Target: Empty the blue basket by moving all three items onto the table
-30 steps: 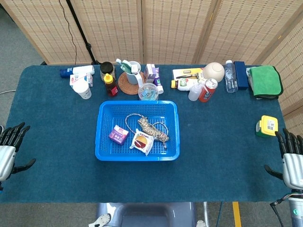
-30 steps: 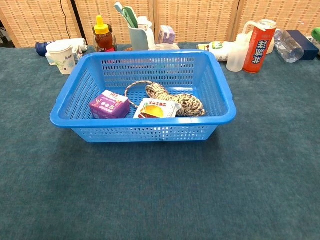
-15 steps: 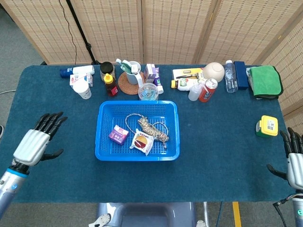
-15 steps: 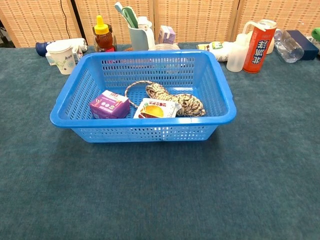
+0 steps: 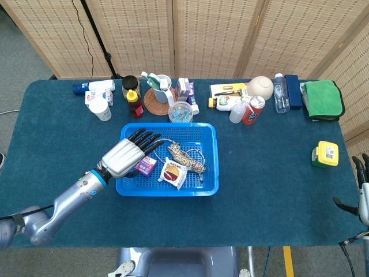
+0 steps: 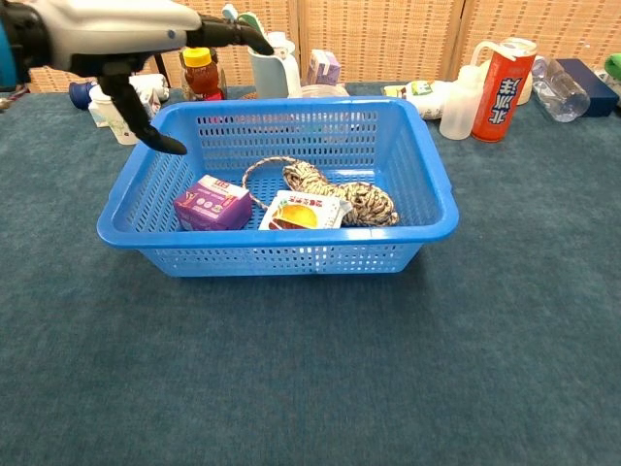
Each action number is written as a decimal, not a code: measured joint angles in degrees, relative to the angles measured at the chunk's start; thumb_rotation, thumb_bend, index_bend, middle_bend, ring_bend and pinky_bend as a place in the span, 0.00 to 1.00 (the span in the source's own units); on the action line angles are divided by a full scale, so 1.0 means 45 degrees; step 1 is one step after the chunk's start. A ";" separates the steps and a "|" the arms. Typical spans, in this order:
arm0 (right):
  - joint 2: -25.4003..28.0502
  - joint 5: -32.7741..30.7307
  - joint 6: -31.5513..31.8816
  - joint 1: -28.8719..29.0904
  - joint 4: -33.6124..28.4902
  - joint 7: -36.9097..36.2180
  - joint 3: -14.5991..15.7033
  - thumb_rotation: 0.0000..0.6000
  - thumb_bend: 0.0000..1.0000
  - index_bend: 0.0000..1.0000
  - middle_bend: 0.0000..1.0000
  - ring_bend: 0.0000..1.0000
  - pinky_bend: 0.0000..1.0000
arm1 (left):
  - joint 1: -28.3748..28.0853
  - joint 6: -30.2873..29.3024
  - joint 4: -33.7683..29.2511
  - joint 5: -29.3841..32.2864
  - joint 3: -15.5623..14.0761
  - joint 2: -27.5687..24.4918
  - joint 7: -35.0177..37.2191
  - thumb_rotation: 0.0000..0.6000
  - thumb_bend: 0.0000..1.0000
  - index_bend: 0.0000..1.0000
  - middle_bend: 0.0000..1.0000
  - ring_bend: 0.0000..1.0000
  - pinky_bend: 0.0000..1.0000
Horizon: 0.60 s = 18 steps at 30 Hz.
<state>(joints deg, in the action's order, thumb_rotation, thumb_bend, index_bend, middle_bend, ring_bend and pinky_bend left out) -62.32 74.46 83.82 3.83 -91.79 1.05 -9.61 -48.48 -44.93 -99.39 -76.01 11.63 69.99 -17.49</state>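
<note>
The blue basket (image 5: 210,158) (image 6: 427,175) sits mid-table. Inside lie a purple box (image 5: 147,167) (image 6: 212,202), a white snack packet (image 5: 173,172) (image 6: 304,212) and a coiled patterned rope (image 5: 187,158) (image 6: 364,197). My left hand (image 5: 125,153) (image 6: 116,29) hovers open above the basket's left part, over the purple box, fingers spread and holding nothing. My right hand (image 5: 363,190) shows only at the head view's right edge, beside the table, fingers apart and empty.
Along the table's back edge stand a white cup (image 5: 101,109), a honey bottle (image 5: 134,104), a mug with a toothbrush (image 5: 161,88), a red can (image 5: 252,109), a water bottle (image 5: 281,93) and a green cloth (image 5: 323,98). A yellow box (image 5: 325,153) lies at the right.
My left arm has swung in from the table's left edge to above the basket's left side. My right hand has slid further out of view to the right.
</note>
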 measured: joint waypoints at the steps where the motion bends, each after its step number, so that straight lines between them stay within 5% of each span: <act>1: -0.0002 -0.0056 -0.0062 0.0020 0.0030 -0.0019 -0.0017 1.00 0.00 0.00 0.00 0.00 0.00 | -0.0289 0.0236 0.0159 0.0374 0.0068 0.0271 -0.0306 1.00 0.19 0.00 0.00 0.00 0.02; 10: -0.0003 -0.0458 -0.0354 0.0103 0.0228 -0.0162 -0.0171 1.00 0.00 0.00 0.00 0.00 0.00 | -0.2132 0.1474 0.1862 0.3335 0.0011 0.2007 -0.2427 1.00 0.20 0.00 0.00 0.00 0.04; 18: -0.0064 -0.0666 -0.0621 0.0202 0.0345 -0.0126 -0.0200 1.00 0.00 0.00 0.00 0.00 0.00 | -0.3130 0.1743 0.3087 0.4436 -0.0173 0.3209 -0.2823 1.00 0.23 0.00 0.00 0.00 0.10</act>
<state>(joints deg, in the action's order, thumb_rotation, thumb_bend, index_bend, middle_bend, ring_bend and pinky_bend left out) -62.60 71.47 81.03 4.74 -90.23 0.48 -10.51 -62.56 -37.08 -85.50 -56.04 10.85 84.43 -30.19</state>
